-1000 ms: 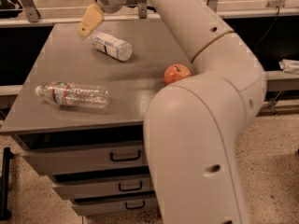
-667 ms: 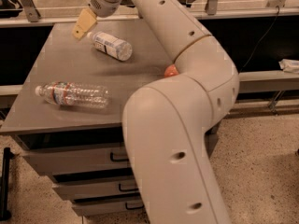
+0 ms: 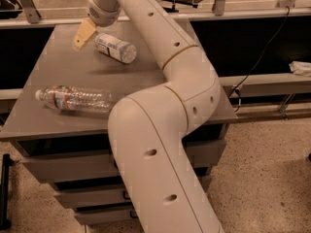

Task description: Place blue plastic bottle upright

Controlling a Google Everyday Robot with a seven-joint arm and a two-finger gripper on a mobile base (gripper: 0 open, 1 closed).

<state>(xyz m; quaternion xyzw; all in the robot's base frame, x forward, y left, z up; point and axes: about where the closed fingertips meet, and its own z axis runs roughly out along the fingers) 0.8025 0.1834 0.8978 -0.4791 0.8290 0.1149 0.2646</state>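
Lowered slightly since before, the gripper (image 3: 83, 34) hangs just left of the blue plastic bottle (image 3: 115, 48), which lies sideways on the desk (image 3: 53, 67); grip width untellable, grasp pending.

The arm (image 3: 155, 144) is seen rising from the lower middle of the view, bent at a broad elbow and stretched toward 11 o'clock. The wrist (image 3: 103, 8) is held near the top edge, and the gripper (image 3: 83, 34) is angled down from it toward 7 o'clock.
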